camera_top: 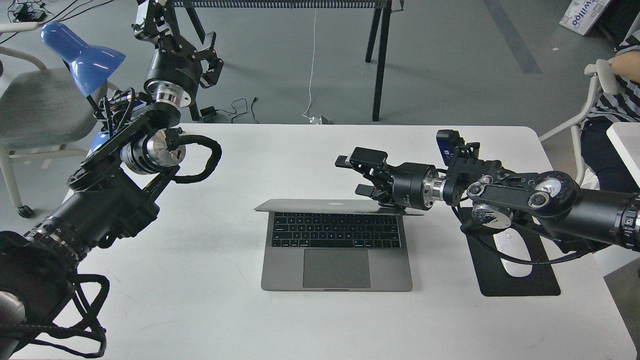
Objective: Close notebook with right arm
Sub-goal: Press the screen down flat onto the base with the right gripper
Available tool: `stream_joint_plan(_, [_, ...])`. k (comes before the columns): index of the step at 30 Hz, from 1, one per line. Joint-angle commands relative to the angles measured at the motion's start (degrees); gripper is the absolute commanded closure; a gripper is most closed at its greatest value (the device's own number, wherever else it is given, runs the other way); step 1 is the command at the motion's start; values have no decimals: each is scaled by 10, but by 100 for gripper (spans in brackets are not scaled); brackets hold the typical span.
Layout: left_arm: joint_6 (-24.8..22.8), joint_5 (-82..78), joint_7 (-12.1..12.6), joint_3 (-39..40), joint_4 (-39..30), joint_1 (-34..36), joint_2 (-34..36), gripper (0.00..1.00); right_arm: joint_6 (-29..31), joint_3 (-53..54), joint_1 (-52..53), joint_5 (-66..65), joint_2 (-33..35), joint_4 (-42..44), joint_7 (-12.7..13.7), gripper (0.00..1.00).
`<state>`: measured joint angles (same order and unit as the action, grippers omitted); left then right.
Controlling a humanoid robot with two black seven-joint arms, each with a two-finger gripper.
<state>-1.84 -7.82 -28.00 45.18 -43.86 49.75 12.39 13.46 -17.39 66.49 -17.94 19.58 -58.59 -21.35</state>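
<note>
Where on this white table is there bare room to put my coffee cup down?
Bare stretches: the table in front of the notebook, and between the notebook and the left arm. Crowded: the right side, where the right arm hangs over the mouse pad and white mouse.

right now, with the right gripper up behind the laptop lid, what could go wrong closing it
1. The right gripper sits open just right of the lid's middle, so pushing there could twist or slide the notebook on the smooth table instead of folding it.
2. The right arm's forearm and cable hang over the white mouse and mouse pad; sweeping forward may drag them.
3. A finger could get caught under the lid as it drops.
</note>
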Motion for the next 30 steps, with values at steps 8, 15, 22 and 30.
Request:
stream_joint_plan(8, [0, 0, 0, 0, 0, 0, 0, 0, -3, -2, -38, -44, -15, -13, 1, 0])
stream_joint_plan(15, [0, 0, 0, 0, 1, 0, 0, 0, -12, -37, -44, -44, -43, -12, 1, 0])
stream_joint_plan(22, [0, 0, 0, 0, 1, 0, 0, 0, -15, -62, -50, -47, -57, -11, 1, 0])
stream_joint_plan(30, [0, 0, 0, 0, 1, 0, 0, 0, -23, -72, -58, -48, -68, -8, 1, 0])
